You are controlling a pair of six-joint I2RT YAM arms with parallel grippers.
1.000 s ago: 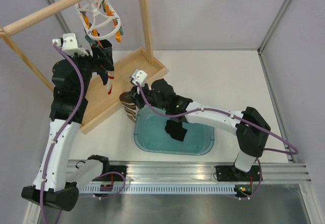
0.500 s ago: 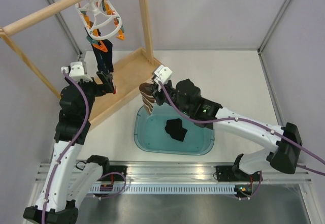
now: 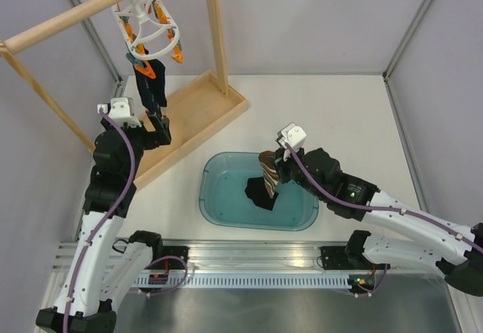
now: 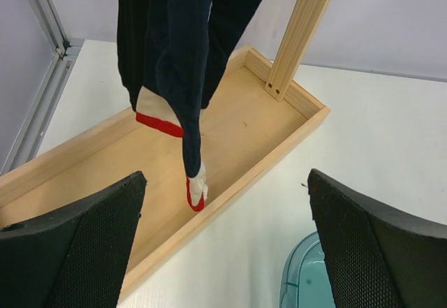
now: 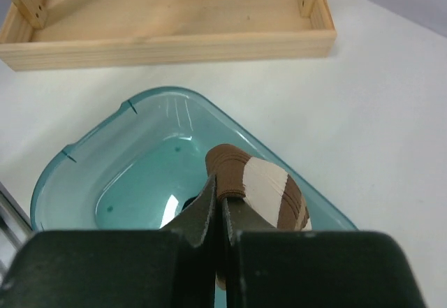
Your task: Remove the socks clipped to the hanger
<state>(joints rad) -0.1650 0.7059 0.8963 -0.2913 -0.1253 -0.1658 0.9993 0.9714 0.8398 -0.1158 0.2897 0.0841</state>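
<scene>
Right claw (image 5: pixel 218 203) clamped on striped brown-and-white sock (image 5: pixel 260 186), held above teal basin (image 3: pixel 220 197), over its right half. Black sock (image 3: pixel 255 195) lies inside basin, just beside held one in overhead view. Left claw (image 4: pixel 225 207) wide apart, holding nothing, beyond basin's far-left corner, over wooden tray (image 4: pixel 230 119). Navy sock with red-white patches (image 4: pixel 174 56) hangs ahead of it, toe above tray, clear of fingers (image 4: pixel 77 245). Navy sock clipped to white hanger (image 3: pixel 148 17), high up, far-left of basin, on wooden pole (image 3: pixel 75 16). Basin and tray rest on bench (image 3: pixel 324 114).
</scene>
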